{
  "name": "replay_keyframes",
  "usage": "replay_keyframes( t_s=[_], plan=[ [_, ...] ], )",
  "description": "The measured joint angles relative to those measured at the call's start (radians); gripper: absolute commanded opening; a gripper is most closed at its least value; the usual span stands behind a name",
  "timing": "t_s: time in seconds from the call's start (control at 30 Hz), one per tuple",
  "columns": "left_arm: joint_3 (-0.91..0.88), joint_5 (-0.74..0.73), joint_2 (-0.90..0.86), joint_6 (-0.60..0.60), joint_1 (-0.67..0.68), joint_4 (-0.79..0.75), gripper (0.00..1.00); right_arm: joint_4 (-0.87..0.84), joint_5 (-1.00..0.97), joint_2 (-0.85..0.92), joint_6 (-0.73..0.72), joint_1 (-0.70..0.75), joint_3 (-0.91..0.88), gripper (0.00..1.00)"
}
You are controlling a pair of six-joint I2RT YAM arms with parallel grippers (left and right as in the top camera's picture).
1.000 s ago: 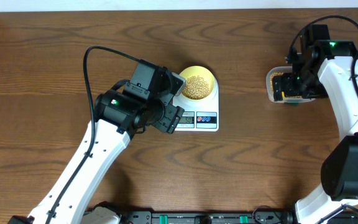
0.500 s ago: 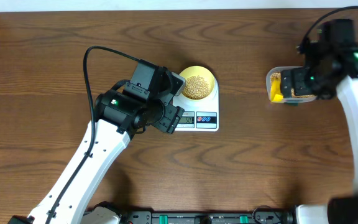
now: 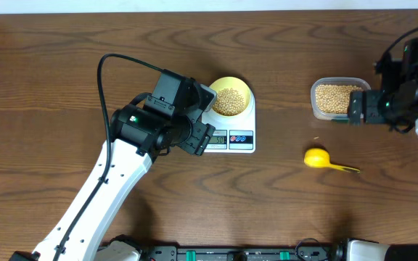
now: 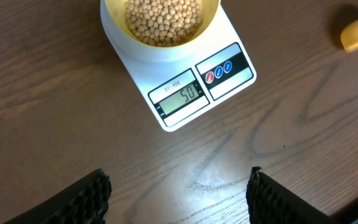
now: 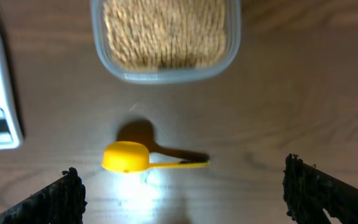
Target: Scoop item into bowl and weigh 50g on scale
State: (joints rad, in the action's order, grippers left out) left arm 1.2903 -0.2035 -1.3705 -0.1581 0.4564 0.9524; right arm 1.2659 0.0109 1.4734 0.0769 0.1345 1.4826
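1. What changed: half a second ago the right gripper (image 5: 185,183) was already open, with the yellow scoop (image 3: 316,157) at the left rim of the clear plastic tub (image 3: 313,101). Now the scoop is on the bare table (image 3: 64,87) just in front of the tub. The gripper has moved off to the tub's right side.
2. Right gripper: its fingers stand wide apart at the bottom corners of the right wrist view, with nothing between them.
3. Left gripper (image 4: 179,186): also spread wide and empty, hovering over the table in front of the scale (image 4: 238,78). This arm, the scale and the bowl look the same as a second ago.
4. The pale-yellow bowl (image 3: 247,90) sits on the rear part of the white digital scale. It is filled with tan beans (image 4: 163,18). More beans remain in the tub.
5. The scale's display (image 4: 180,96) reads 50 in the left wrist view.
6. What it means: the target weight appears reached. Letting the scoop go suggests that scooping is finished and the task is at or near its end.
7. Scoop direction: its long axis runs roughly left to right across the table.
   - The round cup is at the left end, toward the scale.
   - The thin handle points right and slightly toward the front edge.
   - The scoop is blurred in the wrist views, so whether it has settled cannot be told.
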Motion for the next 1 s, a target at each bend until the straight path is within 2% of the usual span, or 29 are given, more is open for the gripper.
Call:
replay_keyframes(
  t_s=[1.0],
  plan=[
    [0.0, 0.0, 0.0, 0.0, 0.0, 0.0, 0.73, -0.017, 0.042, 0.005, 0.0, 0.0, -0.038, 0.99]
  ],
)
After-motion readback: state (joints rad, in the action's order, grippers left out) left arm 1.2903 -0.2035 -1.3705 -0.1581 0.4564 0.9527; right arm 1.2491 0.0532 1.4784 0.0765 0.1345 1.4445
